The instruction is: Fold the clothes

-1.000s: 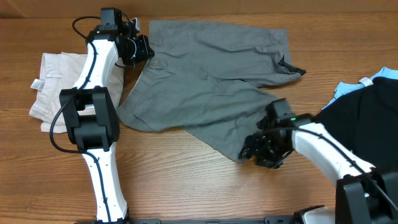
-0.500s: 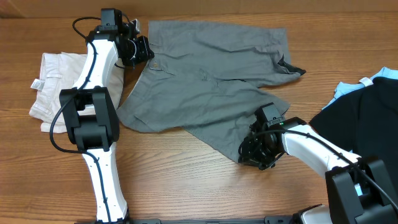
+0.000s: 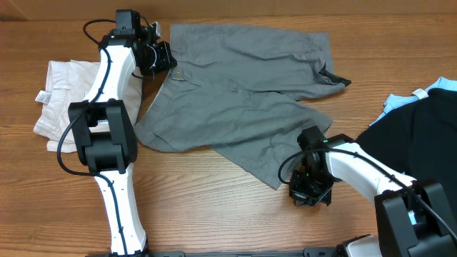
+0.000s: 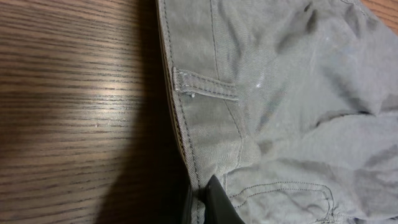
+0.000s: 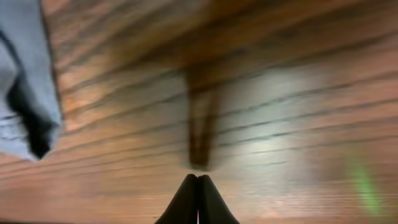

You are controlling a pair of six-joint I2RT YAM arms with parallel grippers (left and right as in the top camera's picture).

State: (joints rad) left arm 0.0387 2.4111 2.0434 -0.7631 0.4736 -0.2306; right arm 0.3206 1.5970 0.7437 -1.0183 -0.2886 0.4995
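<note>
The clothes, a pair of mid-grey shorts [image 3: 243, 93], lie spread across the middle of the table with one leg reaching toward the front. My left gripper [image 3: 166, 60] is at their top left corner. In the left wrist view the left gripper [image 4: 200, 200] is shut, pinching the stitched waistband edge [image 4: 180, 118] just below a belt loop [image 4: 205, 87]. My right gripper [image 3: 309, 191] hangs over bare wood just right of the front leg's hem. In the right wrist view the right gripper [image 5: 198, 179] is shut with nothing in it, and a grey cloth edge [image 5: 25, 93] shows at the left.
Folded cream shorts [image 3: 64, 100] lie at the left beside the left arm. A black garment [image 3: 421, 135] with light-blue trim [image 3: 401, 101] lies at the right edge, close behind the right arm. Bare wooden table [image 3: 214, 207] runs along the front.
The right gripper has shut and slipped off the front leg's hem toward the lower right, empty. The hem stays flat on the table. The left arm has not moved.
</note>
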